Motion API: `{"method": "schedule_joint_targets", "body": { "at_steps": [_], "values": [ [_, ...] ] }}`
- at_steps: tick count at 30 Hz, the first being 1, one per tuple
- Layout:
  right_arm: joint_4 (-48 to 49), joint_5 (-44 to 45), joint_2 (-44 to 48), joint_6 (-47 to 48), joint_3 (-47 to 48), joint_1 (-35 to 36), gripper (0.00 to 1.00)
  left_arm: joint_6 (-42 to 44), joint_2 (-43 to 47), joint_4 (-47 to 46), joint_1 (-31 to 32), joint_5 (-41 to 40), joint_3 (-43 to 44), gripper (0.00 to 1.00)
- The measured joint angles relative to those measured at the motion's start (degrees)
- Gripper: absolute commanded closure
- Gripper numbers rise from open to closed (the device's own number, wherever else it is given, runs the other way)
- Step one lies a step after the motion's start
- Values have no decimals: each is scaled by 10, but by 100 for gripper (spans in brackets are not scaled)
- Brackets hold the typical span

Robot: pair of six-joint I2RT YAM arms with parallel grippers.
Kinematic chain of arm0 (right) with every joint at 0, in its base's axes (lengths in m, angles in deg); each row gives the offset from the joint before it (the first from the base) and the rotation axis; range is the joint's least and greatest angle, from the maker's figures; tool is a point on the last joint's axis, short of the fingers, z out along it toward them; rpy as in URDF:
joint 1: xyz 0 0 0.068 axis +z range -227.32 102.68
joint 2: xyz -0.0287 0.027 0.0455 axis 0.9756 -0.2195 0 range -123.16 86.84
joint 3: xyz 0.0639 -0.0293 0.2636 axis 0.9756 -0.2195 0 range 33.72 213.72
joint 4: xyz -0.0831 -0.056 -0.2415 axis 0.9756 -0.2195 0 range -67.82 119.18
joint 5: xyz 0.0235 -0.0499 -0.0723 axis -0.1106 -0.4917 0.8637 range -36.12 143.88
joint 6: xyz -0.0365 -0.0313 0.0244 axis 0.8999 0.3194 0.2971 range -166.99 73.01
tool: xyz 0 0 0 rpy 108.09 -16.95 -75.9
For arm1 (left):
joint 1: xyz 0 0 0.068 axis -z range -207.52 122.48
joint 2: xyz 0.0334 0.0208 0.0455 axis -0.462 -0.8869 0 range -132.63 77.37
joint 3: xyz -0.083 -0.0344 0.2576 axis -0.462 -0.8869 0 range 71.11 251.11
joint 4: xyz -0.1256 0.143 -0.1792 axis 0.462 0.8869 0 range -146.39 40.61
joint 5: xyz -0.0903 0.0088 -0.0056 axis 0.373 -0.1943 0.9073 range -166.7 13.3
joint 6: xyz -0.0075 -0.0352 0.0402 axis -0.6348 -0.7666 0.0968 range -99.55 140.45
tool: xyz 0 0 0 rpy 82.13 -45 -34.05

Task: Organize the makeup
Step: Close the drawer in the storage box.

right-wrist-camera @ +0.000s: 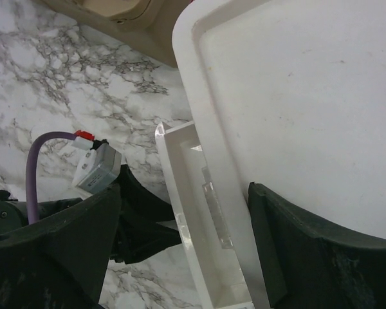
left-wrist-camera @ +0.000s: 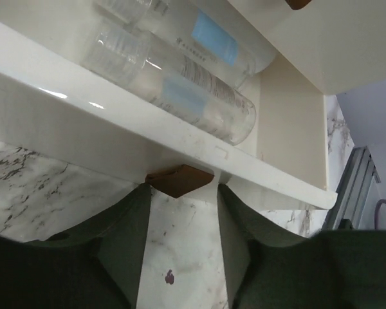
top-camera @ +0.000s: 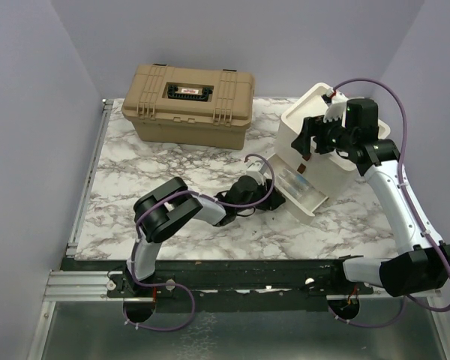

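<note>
Where clear tubes (left-wrist-camera: 180, 90) lie, drawer front (left-wrist-camera: 103, 122) intervenes.

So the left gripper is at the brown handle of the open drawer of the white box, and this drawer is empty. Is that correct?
Not quite. The drawer is not empty: two clear tubes with light-blue labels lie in it, as the left wrist view shows. The rest holds: the left gripper is at the brown handle, and the drawer is open.
</note>
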Motion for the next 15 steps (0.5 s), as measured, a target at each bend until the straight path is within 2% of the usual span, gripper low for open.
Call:
{"method": "schedule_joint_targets", "body": {
  "at_steps": [9,15],
  "values": [
    [7,0,3,4,-7,-3,24,21,-27,1,1,-14,25,78],
    [13,10,5,2,-12,-4,30,25,-27,1,2,-16,25,87]
  ]
}}
